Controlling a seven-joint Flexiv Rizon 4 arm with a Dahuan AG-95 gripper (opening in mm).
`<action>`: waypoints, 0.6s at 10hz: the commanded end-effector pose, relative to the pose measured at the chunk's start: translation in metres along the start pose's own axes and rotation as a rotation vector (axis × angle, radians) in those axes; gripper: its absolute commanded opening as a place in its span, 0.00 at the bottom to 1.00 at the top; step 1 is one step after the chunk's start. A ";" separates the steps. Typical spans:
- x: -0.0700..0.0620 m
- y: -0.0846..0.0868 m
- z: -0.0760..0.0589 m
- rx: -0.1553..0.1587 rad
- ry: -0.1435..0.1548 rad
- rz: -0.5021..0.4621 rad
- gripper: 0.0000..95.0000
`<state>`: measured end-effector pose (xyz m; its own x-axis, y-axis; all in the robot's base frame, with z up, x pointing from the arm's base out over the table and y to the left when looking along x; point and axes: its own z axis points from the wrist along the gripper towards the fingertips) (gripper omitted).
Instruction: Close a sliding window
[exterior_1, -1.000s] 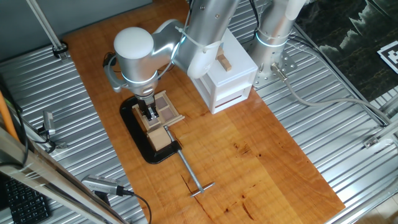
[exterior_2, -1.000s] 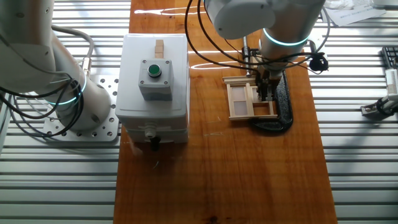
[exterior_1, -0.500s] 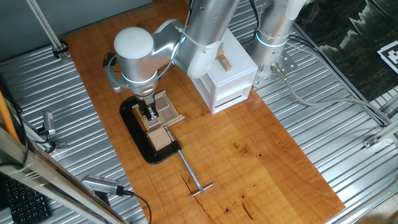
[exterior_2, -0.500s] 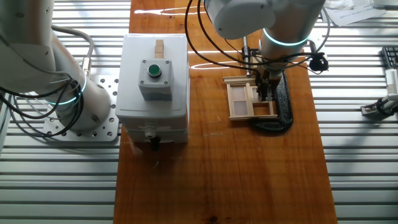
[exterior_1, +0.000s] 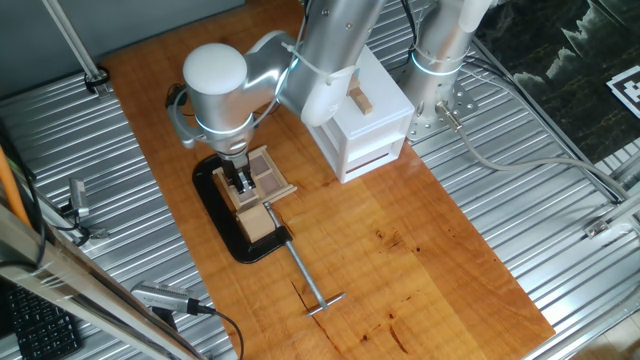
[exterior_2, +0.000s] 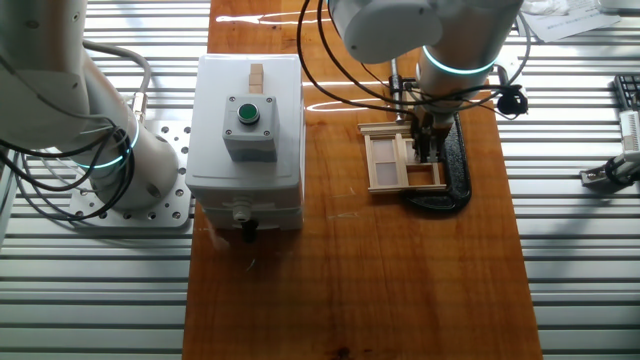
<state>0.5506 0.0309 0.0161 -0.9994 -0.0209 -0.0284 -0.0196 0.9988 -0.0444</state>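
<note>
The sliding window (exterior_1: 268, 176) is a small light-wood frame in wooden rails, held at the far end of a black clamp (exterior_1: 222, 214). In the other fixed view the sliding window (exterior_2: 388, 163) lies left of the clamp (exterior_2: 457, 178). My gripper (exterior_1: 243, 184) points straight down onto the window's clamp-side edge, with its fingers close together and nothing between them. It also shows in the other fixed view (exterior_2: 428, 152), over the window's right part. The wrist hides part of the frame.
A plain wooden block (exterior_1: 256, 222) sits in the clamp beside the window, and the clamp's T-handle screw (exterior_1: 308, 278) sticks out over the wooden board. A white box with a green button (exterior_2: 247, 112) stands left of the window. A second arm's base (exterior_2: 130, 175) is bolted beside it.
</note>
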 end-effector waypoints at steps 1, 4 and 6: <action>0.001 0.000 0.000 -0.001 -0.001 -0.002 0.00; 0.001 -0.001 0.001 -0.002 -0.003 0.000 0.00; 0.002 -0.002 0.001 -0.004 -0.005 -0.001 0.00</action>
<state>0.5484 0.0289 0.0161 -0.9992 -0.0229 -0.0334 -0.0216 0.9990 -0.0396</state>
